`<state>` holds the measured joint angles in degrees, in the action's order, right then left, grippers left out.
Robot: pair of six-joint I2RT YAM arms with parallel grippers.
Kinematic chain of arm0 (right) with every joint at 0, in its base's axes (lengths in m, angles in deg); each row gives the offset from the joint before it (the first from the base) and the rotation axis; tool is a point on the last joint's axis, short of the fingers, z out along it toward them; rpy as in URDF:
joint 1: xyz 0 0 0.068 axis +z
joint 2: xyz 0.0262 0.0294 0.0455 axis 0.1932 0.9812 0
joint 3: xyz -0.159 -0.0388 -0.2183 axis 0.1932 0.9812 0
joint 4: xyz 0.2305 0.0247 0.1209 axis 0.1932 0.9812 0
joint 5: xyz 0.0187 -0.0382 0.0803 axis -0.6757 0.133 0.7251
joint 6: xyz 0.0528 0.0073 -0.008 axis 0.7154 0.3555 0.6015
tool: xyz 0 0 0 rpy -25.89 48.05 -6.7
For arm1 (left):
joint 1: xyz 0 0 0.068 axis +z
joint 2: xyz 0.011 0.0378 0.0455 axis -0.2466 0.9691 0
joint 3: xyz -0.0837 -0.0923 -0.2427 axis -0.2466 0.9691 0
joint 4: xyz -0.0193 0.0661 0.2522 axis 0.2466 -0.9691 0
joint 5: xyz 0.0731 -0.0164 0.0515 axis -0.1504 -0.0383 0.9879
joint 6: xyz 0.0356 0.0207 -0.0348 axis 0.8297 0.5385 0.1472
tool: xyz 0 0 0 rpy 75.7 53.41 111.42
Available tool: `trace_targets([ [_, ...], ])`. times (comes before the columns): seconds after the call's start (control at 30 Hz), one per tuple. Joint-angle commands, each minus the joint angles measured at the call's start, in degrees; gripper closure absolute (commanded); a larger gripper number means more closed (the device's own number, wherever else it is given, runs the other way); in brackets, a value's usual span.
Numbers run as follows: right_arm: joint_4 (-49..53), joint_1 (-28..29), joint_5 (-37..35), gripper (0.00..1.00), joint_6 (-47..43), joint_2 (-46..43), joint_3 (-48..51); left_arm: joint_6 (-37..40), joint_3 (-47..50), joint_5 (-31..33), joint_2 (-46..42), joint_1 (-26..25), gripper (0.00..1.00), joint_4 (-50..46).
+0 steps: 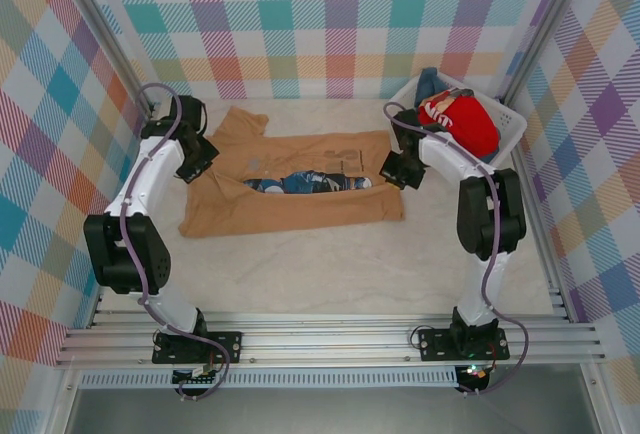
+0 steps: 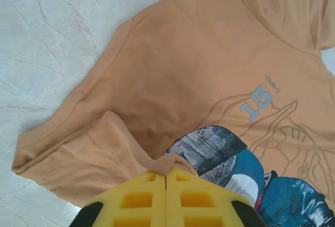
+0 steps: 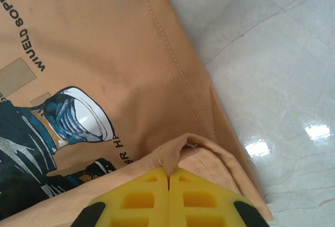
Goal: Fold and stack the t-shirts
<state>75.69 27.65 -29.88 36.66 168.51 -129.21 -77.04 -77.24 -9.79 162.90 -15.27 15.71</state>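
Observation:
The tan t-shirt (image 1: 300,209) lies across the middle of the table, its near half folded up over the blue cartoon print (image 1: 305,183). My left gripper (image 1: 208,169) is at the shirt's left side, shut on a pinch of tan cloth (image 2: 166,165) next to the print. At the shirt's right edge my right gripper (image 1: 396,170) is shut on a fold of the hem (image 3: 170,159). A red t-shirt (image 1: 465,119) with white lettering and a blue t-shirt (image 1: 432,82) lie bunched in the basket.
The white lattice basket (image 1: 512,137) stands at the back right corner, close behind my right arm. Checked walls enclose the table on three sides. Bare marble-patterned tabletop (image 1: 330,274) lies between the shirt and the arm bases.

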Motion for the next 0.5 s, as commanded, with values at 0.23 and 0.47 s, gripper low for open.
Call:
trace_targets([
  [0.23,2.3,-0.6,-0.7,1.00,-1.7,4.2,-4.9,2.4,-3.2,-1.0,4.9,1.7,1.00,0.7],
  [0.47,2.1,-0.8,-0.5,0.63,-3.7,2.8,-6.9,3.9,-7.9,-4.2,10.5,2.2,0.40,0.2],
])
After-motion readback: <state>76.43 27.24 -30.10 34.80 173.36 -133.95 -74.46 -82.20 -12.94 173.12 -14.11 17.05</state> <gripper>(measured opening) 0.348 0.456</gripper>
